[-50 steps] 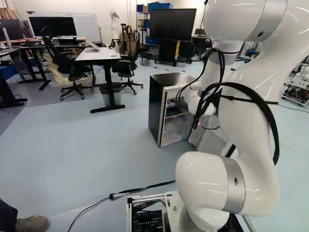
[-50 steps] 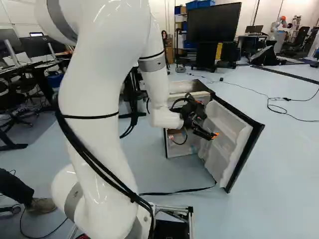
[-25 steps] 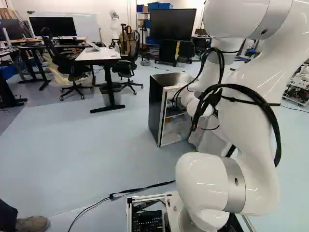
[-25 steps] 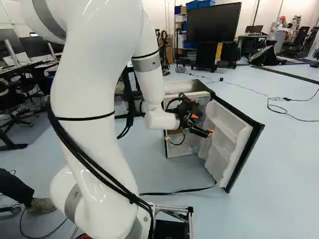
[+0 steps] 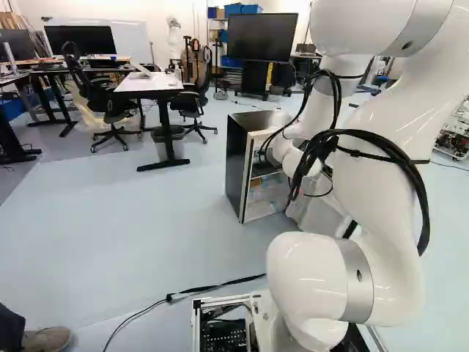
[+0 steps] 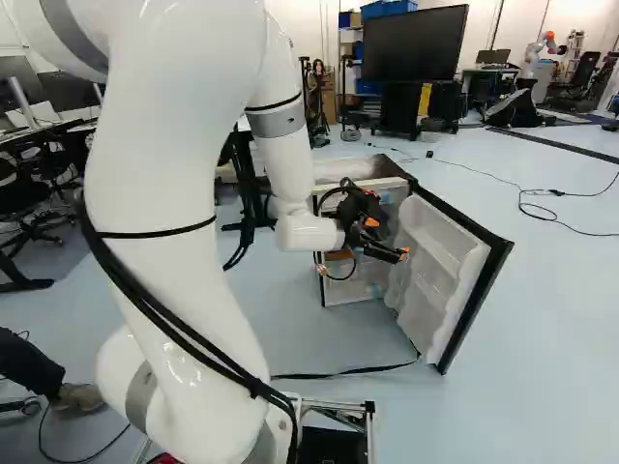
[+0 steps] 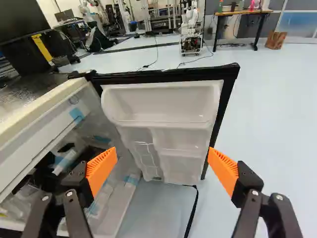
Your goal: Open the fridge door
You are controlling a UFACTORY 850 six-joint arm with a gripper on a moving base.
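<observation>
On the pale floor ahead of the base, the fridge [image 5: 237, 161] stands upright, right of the middle in the left base view and partly behind the arm [image 6: 174, 193]. Its door [image 6: 443, 275] is open, hinged on the cabinet's right side in the right base view and swung well out toward the base, the white inner face turned to the cabinet opening. Hand [image 6: 398, 254]: located in front of the opening, fingers directed toward the door. Wrist view: fingers spread wide, orange pads [image 7: 224, 171] well apart, nothing gripped. The door's liner lies ahead of the gap: one broad upper bin [image 7: 163, 101], smaller compartments [image 7: 181, 166] beneath. One finger overlaps the view of the fridge interior [image 7: 64, 148], where clear drawers and blue tape are seen; the other lines up near the door's free edge. Contact between fingers and door cannot be determined. Cabinet top [image 7: 29, 94] is grey and mottled. A black strap [image 6: 343, 371] runs along the floor from near the foot of the door toward the base. Background: large black screen [image 6: 416, 43] behind the fridge; white-topped desk [image 5: 149, 83] with office chairs [image 5: 110, 103] at the left of the left base view.
</observation>
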